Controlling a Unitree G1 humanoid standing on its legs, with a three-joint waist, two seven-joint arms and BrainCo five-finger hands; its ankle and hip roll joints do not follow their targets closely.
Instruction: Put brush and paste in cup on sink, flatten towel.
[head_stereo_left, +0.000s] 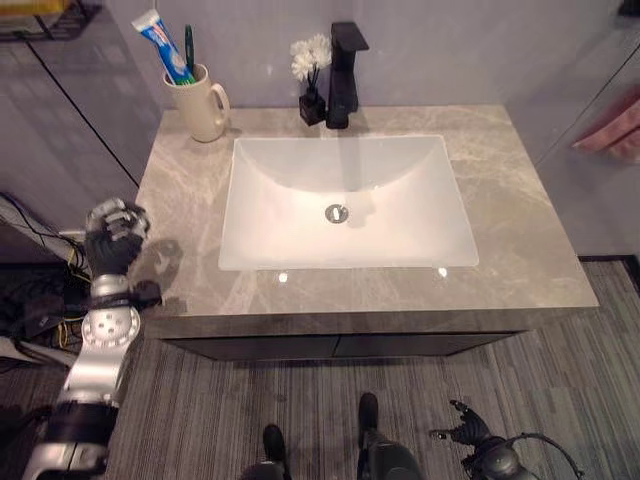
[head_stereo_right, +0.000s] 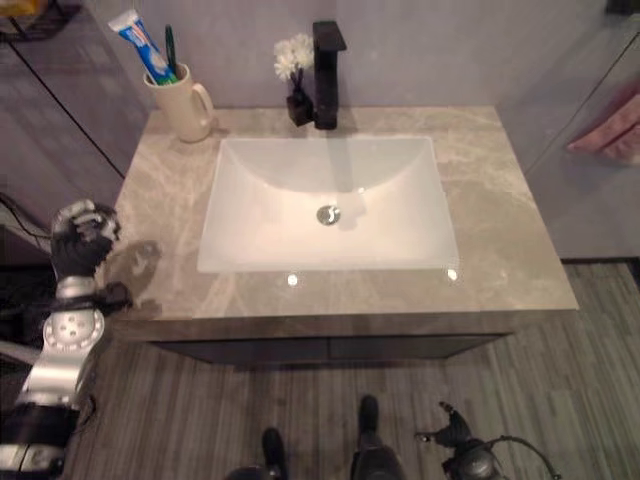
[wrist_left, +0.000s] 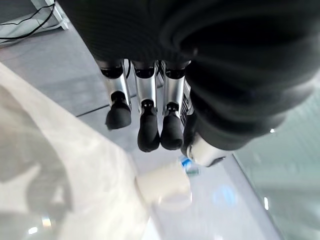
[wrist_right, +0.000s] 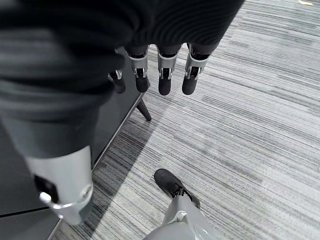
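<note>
Currently, line by line:
Cup (head_stereo_left: 201, 103): a cream mug with a handle, upright at the far left corner of the grey marble counter (head_stereo_left: 520, 240), left of the basin.
Paste (head_stereo_left: 163, 43): a blue and white tube standing in the cup, leaning left, cap downward.
Brush (head_stereo_left: 189, 47): a dark green handle upright in the same cup, just right of the paste.
Towel (head_stereo_left: 612, 130): pink cloth hanging at the far right, off the counter; its lay cannot be judged.
Sink (head_stereo_left: 345, 205): a white rectangular basin set in the counter, with a metal drain.
Tap (head_stereo_left: 344, 75): black, at the far edge behind the basin, with a small dark vase of white flowers (head_stereo_left: 312, 62) just to its left.
Left hand (head_stereo_left: 113, 238): raised beside the counter's near left edge, fingers loosely bent and grasping nothing.
Right hand (wrist_right: 165, 70): low over the striped floor (wrist_right: 260, 125), fingers released and straight, holding nothing.
</note>
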